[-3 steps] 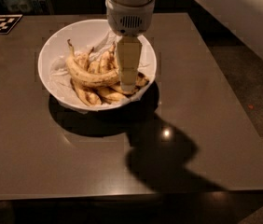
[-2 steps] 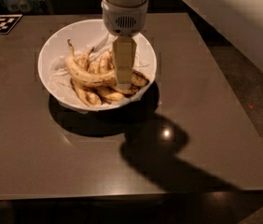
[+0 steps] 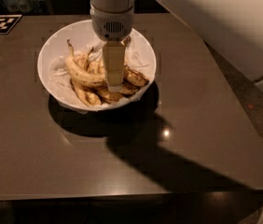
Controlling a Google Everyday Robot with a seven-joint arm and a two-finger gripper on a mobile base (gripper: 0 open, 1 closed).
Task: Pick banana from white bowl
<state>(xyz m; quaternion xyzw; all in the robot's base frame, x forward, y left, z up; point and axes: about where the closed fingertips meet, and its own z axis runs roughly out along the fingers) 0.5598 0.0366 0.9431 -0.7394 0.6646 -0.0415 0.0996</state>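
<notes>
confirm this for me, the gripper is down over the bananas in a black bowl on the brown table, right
No: the bowl is white, not black, as the camera view shows. The rest stands: the gripper is down over the bananas in it, on the brown table.

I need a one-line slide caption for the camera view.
Robot gripper hangs in round white bowl over long speckled yellow banana.

My cream gripper (image 3: 114,84) hangs over the white bowl (image 3: 143,48), lined with white paper (image 3: 57,71). I see the banana (image 3: 81,74) yellow with brown speckles and a dark stem tip, its neighbours (image 3: 134,76) browner. The table (image 3: 75,162) is glossy dark brown, with a black-and-white patterned marker (image 3: 1,23) at its corner.
</notes>
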